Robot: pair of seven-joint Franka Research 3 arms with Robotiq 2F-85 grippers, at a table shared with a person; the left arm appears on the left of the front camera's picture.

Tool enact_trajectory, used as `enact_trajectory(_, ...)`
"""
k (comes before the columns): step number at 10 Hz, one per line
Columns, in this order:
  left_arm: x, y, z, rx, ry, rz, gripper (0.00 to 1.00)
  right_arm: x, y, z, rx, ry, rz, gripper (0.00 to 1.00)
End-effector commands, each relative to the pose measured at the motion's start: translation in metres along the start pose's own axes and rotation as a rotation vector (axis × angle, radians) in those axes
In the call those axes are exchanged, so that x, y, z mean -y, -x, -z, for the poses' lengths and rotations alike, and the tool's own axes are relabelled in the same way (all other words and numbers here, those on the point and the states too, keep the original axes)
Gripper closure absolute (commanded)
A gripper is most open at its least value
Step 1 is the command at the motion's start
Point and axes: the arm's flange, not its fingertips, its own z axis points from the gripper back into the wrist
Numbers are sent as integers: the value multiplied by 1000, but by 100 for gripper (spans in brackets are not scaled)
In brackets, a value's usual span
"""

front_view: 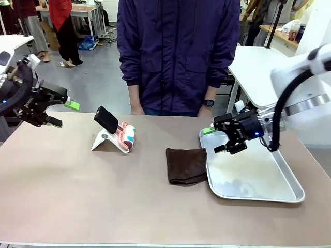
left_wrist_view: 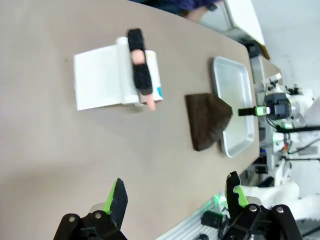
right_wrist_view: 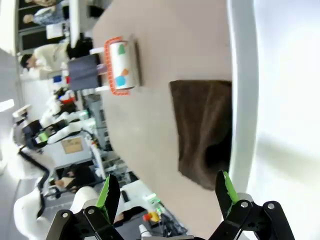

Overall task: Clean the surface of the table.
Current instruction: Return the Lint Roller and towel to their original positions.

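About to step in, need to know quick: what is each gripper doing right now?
Left gripper: open, holding nothing, above the table.
Right gripper: open, holding nothing, over the tray.

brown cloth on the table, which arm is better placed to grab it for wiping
Right, probably. The right gripper hovers open above the tray, beside the cloth; the left gripper hangs open far off.

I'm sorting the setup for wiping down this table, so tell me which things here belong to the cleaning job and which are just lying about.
Part of the job:
the table
brown cloth, folded, one edge resting on the tray's rim
left gripper and right gripper, both open

Lying about:
silver tray
lint roller on its white stand
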Motion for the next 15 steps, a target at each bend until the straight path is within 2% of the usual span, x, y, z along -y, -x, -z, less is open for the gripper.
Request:
enact_trajectory(1,-15,30,-17,3,153,73,0,11,18,-24,-67,-261,-57,0)
enact_trajectory(2,-20,43,-25,-3,216,87,0,18,22,-34,-116,-388,-66,0)
enact_trajectory(4,-41,74,-49,-39,484,201,0,38,26,-55,-236,-705,-45,0)
enact_trajectory(5,-52,84,-54,-37,602,239,0,49,26,-64,-299,-825,14,0)
enact_trajectory(6,-63,90,-56,-5,693,251,0,59,25,-71,-309,-907,58,0)
enact_trajectory(7,-70,93,-52,12,724,255,0,69,28,-79,-252,-933,61,0)
enact_trajectory(8,-75,91,-48,20,688,209,0,75,32,-85,-166,-928,51,0)
enact_trajectory(9,-76,85,-42,29,591,120,0,78,37,-88,-118,-924,-6,0)
enact_trajectory(10,-76,63,-79,23,697,242,0,73,38,-79,-246,-945,72,0)
enact_trajectory(15,-76,63,-79,23,697,242,0,73,38,-79,-246,-945,72,0)
